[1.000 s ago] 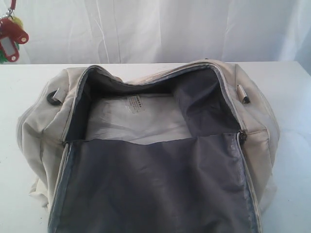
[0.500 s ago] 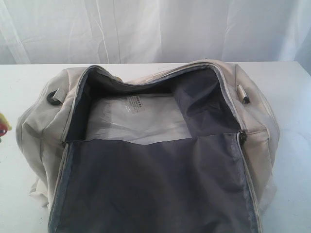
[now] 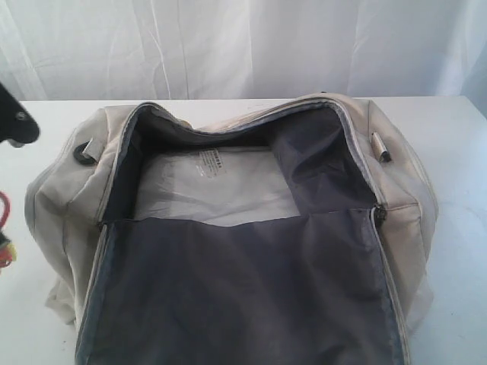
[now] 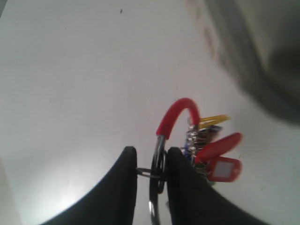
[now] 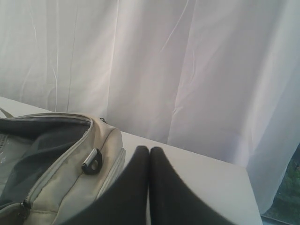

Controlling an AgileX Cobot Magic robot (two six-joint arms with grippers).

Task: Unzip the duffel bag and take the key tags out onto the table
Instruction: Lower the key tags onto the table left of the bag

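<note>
Your left jaws stand partly open, pinched on the dark metal ring (image 4: 158, 164) that carries the key tags (image 4: 216, 157). The ring runs up between the two black pads, and its red-sleeved arc curves over the bunch. The tags, red and yellow foremost with darker ones behind, hang beside the jaws over the white desk (image 4: 70, 93); you cannot tell from the wrist view whether they touch it. In the exterior view only a sliver of them shows at the far left edge, outside the duffel bag (image 3: 251, 251) and just beside its left end, with a dark part of your left arm (image 3: 17, 120) above. The bag lies in the middle of the desk with its main zip undone, the near flap folded toward the camera grey lining up, and a pale floor with a printed label (image 3: 213, 162) showing inside. Your right jaws are pressed fully together with nothing between them, held up in the air clear of the bag, with the white curtain (image 5: 187, 70) behind.
</note>
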